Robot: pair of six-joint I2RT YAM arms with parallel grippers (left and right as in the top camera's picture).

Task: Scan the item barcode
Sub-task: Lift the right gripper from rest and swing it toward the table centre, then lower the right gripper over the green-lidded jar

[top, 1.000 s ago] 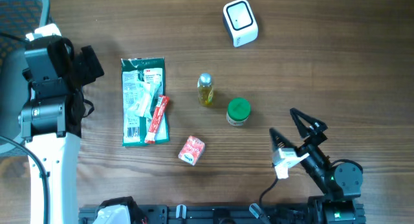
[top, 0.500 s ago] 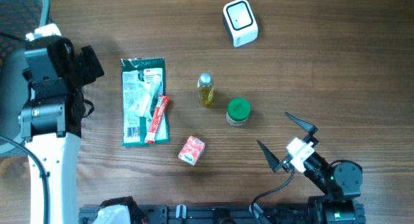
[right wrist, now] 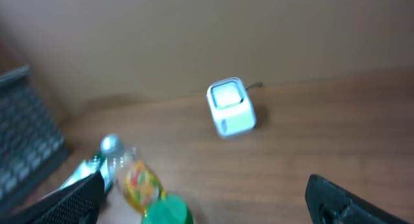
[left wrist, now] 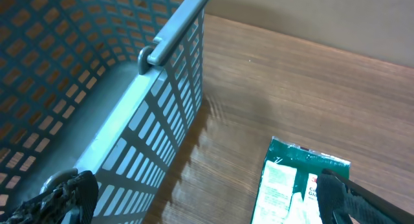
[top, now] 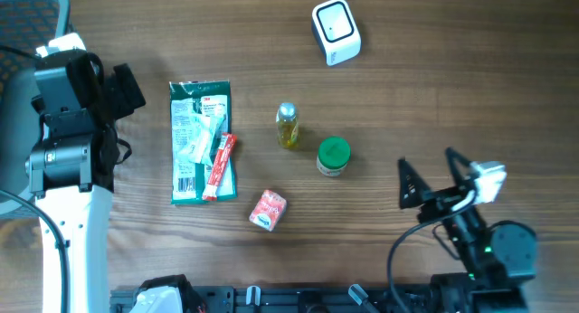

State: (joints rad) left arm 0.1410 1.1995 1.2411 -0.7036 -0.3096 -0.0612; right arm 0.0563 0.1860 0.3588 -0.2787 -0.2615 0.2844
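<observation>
left hand (left wrist: 202, 185): spread wide | right hand (top: 427, 171): spread wide

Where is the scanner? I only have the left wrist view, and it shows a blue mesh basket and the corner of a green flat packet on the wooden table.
Observer: The white box-shaped scanner stands near the top edge of the overhead view, right of centre. It sits alone on the wooden table, apart from the items.
Operator: Is anything lying on the green flat packet?
Observer: Yes. A red stick sachet lies tilted across its right edge, towards the end nearer the arms' bases.
</observation>
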